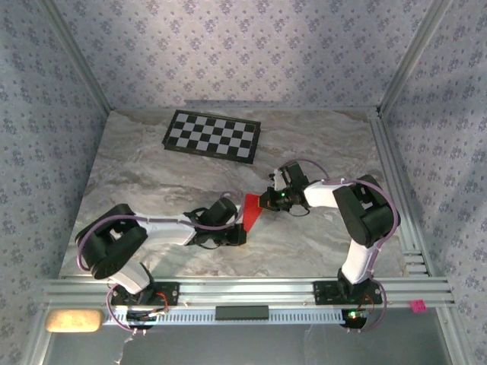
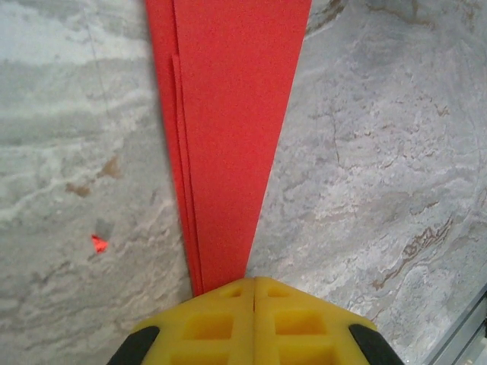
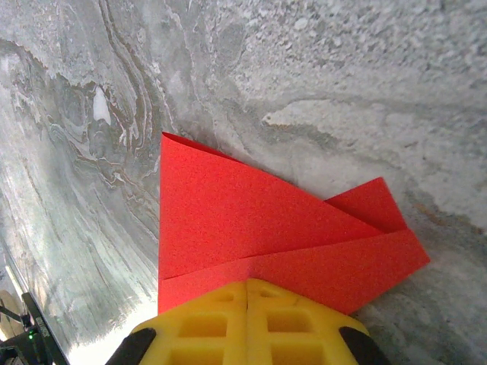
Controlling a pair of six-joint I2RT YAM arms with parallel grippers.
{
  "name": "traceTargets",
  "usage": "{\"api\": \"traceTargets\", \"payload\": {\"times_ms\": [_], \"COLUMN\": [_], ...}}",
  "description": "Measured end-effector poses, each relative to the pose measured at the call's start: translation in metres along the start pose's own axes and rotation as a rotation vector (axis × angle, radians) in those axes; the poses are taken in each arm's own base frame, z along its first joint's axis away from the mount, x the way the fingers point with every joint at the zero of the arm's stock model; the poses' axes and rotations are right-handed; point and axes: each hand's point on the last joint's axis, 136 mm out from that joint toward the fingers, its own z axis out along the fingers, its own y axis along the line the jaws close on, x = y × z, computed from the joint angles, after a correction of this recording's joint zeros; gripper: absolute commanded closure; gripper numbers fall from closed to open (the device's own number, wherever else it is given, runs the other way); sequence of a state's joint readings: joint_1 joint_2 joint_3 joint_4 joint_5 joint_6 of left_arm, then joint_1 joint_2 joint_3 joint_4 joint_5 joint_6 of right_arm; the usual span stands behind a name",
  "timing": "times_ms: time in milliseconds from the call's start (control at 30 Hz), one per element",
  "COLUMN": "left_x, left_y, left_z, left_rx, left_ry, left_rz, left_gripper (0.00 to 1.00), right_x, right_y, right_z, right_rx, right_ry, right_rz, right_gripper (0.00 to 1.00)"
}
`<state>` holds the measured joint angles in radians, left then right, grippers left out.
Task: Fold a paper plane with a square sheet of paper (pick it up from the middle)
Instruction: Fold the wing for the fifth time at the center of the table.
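Observation:
The square sheet of paper (image 1: pixel 250 211) is bright red and folded into a slim pointed shape, lying mid-table between both grippers. In the left wrist view the paper (image 2: pixel 228 114) narrows toward my left gripper (image 2: pixel 253 281). That gripper's yellow jaws are shut, and the paper's tip runs under the left finger. In the right wrist view the wide end of the paper (image 3: pixel 251 213) shows layered flaps, the upper one slightly lifted. My right gripper (image 3: pixel 247 283) is shut, its tips down on the crease. From above, the left gripper (image 1: pixel 240 226) and right gripper (image 1: pixel 263 202) sit at opposite ends of the paper.
A black-and-white checkerboard (image 1: pixel 212 137) lies at the back of the marble table (image 1: pixel 152 182). Aluminium rails (image 1: pixel 396 190) border the right side and the front. A tiny red scrap (image 2: pixel 99 243) lies left of the paper. A tan pad (image 1: pixel 74 320) sits at the front left.

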<state>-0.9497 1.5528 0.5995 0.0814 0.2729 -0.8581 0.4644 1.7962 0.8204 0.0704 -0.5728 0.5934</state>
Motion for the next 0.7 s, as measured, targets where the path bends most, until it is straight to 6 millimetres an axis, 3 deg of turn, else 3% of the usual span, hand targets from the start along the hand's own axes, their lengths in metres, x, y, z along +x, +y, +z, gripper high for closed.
{"api": "traceTargets", "payload": {"times_ms": [433, 600, 700], "left_x": [0.02, 0.035, 0.031], "left_y": [0.014, 0.021, 0.014], "left_z": [-0.014, -0.029, -0.043], "left_rx": [0.003, -0.015, 0.012], "left_ry": [-0.008, 0.016, -0.008], "left_rz": [-0.038, -0.042, -0.036], "left_gripper": [0.93, 0.93, 0.92], "right_x": [0.002, 0.002, 0.002], "right_y": [0.001, 0.001, 0.001], "right_z": [0.0, 0.0, 0.0], "right_rx": [-0.007, -0.007, -0.007], "right_ry": [0.009, 0.008, 0.009], "right_rz": [0.002, 0.002, 0.002], "right_gripper": [1.0, 1.0, 1.0]}}
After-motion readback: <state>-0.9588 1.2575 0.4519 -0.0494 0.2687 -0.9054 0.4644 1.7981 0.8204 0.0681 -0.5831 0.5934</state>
